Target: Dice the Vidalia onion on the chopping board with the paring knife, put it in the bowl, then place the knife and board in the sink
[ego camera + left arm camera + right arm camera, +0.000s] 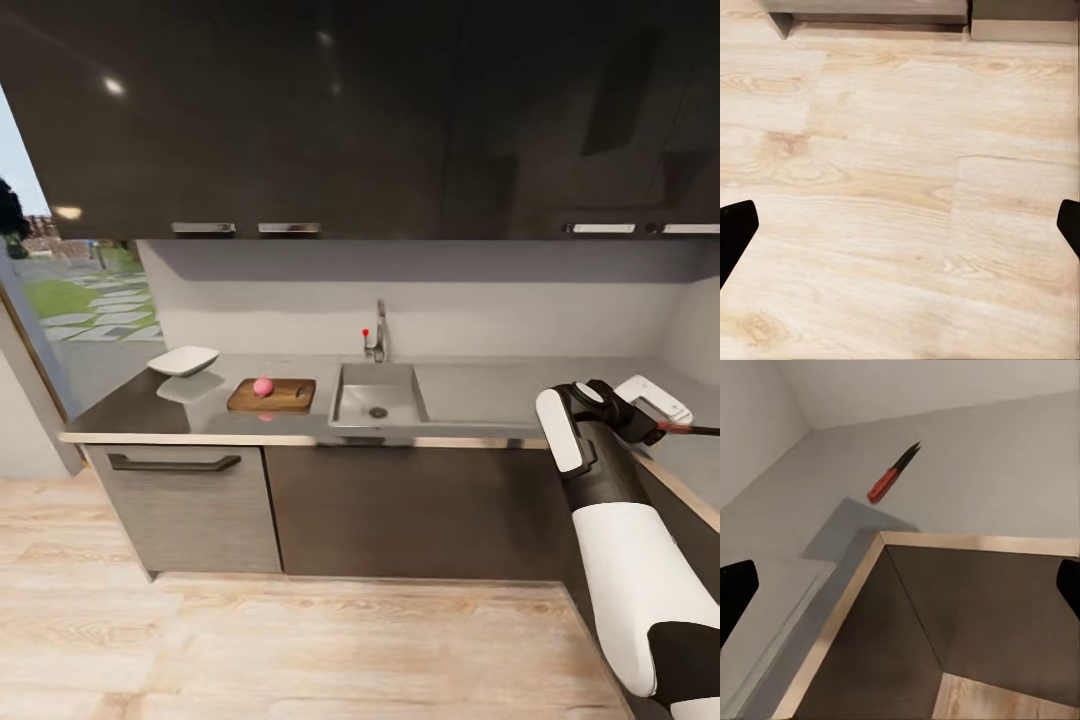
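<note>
The countertop (130, 405) runs long and dark grey with a thin pale front edge, glossy enough to mirror what sits on it. Toward its left end rests the white bowl (184, 360), and just beside that lies the chopping board (272, 395), flat on the surface with a small pink round thing (262, 386) on top. Set into the worktop next to the board is the steel sink (378, 396), its drainboard wing (470, 392) stretching to the right, the chrome tap (379, 335) standing behind the basin.
</note>
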Tool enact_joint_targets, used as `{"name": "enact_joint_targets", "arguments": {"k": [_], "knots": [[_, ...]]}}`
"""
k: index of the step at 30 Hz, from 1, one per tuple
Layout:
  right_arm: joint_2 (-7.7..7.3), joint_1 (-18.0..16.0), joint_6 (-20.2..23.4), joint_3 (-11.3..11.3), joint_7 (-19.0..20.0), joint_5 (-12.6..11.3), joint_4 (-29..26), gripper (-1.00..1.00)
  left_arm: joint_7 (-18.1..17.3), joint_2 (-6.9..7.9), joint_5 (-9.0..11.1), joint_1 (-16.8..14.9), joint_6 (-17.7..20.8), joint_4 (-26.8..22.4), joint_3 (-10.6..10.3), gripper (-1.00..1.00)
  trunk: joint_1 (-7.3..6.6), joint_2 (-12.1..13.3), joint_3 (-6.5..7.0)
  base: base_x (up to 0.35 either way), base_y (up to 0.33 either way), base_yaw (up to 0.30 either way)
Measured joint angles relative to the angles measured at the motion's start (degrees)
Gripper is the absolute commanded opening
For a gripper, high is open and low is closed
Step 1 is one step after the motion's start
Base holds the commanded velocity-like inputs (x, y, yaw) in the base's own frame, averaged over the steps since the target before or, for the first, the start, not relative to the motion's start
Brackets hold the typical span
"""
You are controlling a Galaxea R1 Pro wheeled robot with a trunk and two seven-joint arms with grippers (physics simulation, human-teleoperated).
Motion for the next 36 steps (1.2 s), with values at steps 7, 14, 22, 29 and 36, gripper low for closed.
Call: {"name": "enact_joint_targets", "arguments": {"k": [7,14,22,29,36], "knots": [[0.16,0.0,0.0,0.0,0.0,0.0,0.0,1.0,0.1,0.09,1.4,0.0,0.0,0.0,0.6,1.0,0.0,0.0,0.0,0.225,-0.249,0.0],[0.76,0.0,-0.1,0.0,-0.1,0.0,0.0,1.0,0.2,0.36,1.7,0.0,0.0,0.0,1.0,1.0,0.0,0.0,0.0,0.23,-0.248,-0.016],[0.99,0.0,-0.1,0.0,-0.1,-0.1,0.0,1.0,0.2,0.78,1.8,0.0,0.0,0.0,1.1,1.0,0.01,0.0,0.17,0.155,-0.168,-0.223],[1.62,0.0,-0.1,0.0,0.0,-0.1,0.1,1.0,0.2,0.84,1.8,0.0,0.0,0.0,1.1,1.0,0.02,0.0,0.42,0.011,-0.012,-0.264],[1.76,0.0,-0.1,0.0,0.0,-0.1,0.2,1.0,0.2,0.88,1.8,0.0,0.0,0.0,1.1,1.0,0.02,0.0,0.69,0.001,-0.001,-0.265]]}}
